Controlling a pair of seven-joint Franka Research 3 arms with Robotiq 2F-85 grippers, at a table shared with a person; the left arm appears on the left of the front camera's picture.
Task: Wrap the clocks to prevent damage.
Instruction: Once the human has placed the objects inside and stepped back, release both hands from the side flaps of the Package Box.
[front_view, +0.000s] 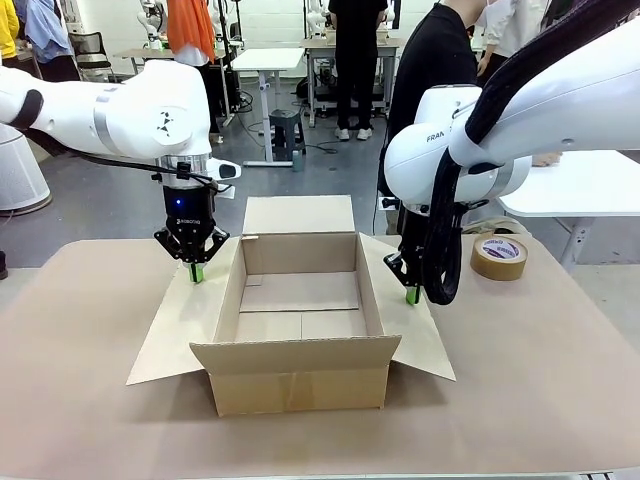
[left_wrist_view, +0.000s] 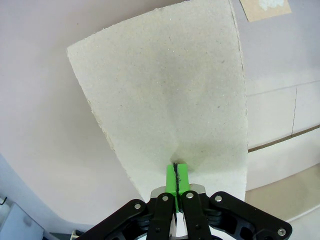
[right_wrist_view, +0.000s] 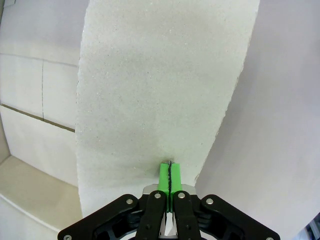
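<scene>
While my left gripper (front_view: 197, 272), fingers pinched together on nothing, sets its tips on the left flap (front_view: 178, 335), I judge it is pinning that flap outward to hold the cardboard box (front_view: 300, 378) open at mid-table, with no clock inside yet. My right gripper (front_view: 411, 295), likewise closed and empty, bears on the right flap (front_view: 418, 338) for the same reason. The tape roll (front_view: 499, 257) lies just beyond, probably for sealing.

One open brown cardboard box (front_view: 300, 388), one roll of brown packing tape (front_view: 499, 257) far right, two black green-padded grippers, left gripper (front_view: 196, 272), right gripper (front_view: 411, 295)
</scene>
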